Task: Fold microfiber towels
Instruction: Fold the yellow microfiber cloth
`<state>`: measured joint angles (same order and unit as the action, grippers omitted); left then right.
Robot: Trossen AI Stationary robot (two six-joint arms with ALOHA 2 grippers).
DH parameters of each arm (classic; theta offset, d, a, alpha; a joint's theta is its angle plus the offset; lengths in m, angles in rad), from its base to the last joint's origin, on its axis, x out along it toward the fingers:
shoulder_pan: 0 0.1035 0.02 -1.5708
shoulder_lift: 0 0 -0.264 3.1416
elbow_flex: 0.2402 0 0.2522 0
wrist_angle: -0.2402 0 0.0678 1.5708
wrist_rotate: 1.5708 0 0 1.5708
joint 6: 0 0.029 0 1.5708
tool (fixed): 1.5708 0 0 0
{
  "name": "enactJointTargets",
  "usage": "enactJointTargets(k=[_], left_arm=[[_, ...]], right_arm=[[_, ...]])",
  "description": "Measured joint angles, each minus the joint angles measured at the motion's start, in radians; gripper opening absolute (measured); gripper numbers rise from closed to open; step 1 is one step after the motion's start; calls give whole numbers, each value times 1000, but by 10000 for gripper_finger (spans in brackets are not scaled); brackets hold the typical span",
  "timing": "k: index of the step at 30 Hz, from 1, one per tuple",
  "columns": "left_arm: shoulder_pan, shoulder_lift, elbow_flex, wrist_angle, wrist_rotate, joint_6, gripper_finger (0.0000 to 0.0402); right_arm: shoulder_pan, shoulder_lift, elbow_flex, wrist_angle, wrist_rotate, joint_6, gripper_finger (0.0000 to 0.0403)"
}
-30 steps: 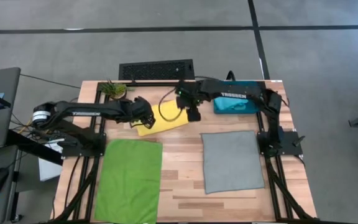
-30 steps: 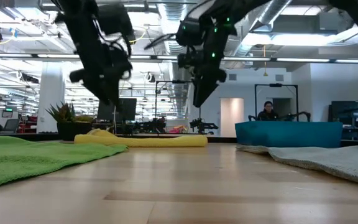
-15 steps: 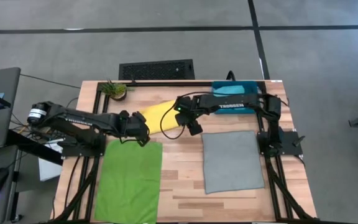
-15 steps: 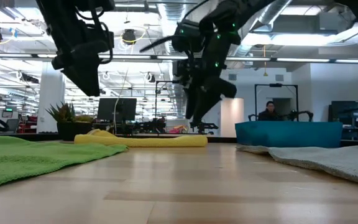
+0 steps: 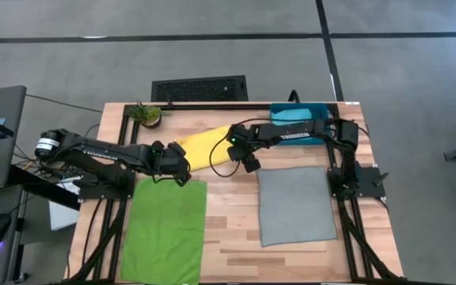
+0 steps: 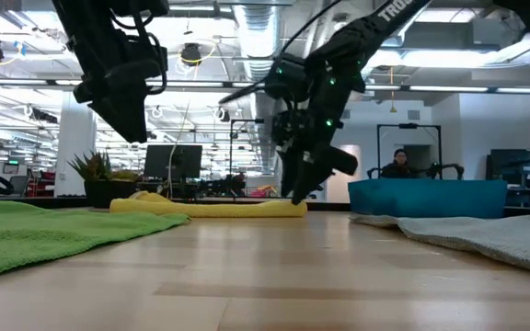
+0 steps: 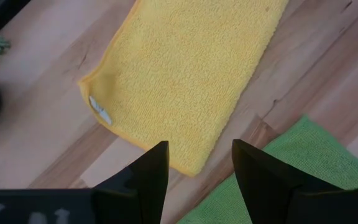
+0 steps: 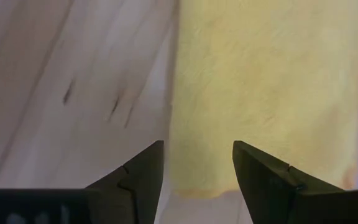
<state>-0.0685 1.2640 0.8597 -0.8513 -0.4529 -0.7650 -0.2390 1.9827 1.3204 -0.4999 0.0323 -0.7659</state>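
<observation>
My high view straight down over the whole table (image 5: 236, 237), my low view level at tabletop height facing the room, both wrist views close above the yellow towel (image 7: 185, 68), shared by all four.

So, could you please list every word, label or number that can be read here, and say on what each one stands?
"TROSSEN": white letters on the right arm, only just legible in the high view.
"TRO": start of the same brand on that arm in the low view, cut off by the picture's edge.
Left arm: white lettering, too small to read.
White tag on the yellow towel: no print can be made out.
</observation>
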Motion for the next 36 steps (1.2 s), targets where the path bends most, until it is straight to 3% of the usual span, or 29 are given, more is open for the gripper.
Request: enactJointTargets(k=[13,25,30,36], left_arm=[[0,0,0,4,-7,-1,169],[0,0,0,8,-5,-6,169],[0,0,0,8,-4,-6,169],[0,0,0,8,-1,-2,169]], right_arm=[[-6,1,-69,100,5,32,214],[-1,50,-64,123,93,35,205],[13,53,-65,111,100,51,147],[28,57,-38,39,100,59,23]])
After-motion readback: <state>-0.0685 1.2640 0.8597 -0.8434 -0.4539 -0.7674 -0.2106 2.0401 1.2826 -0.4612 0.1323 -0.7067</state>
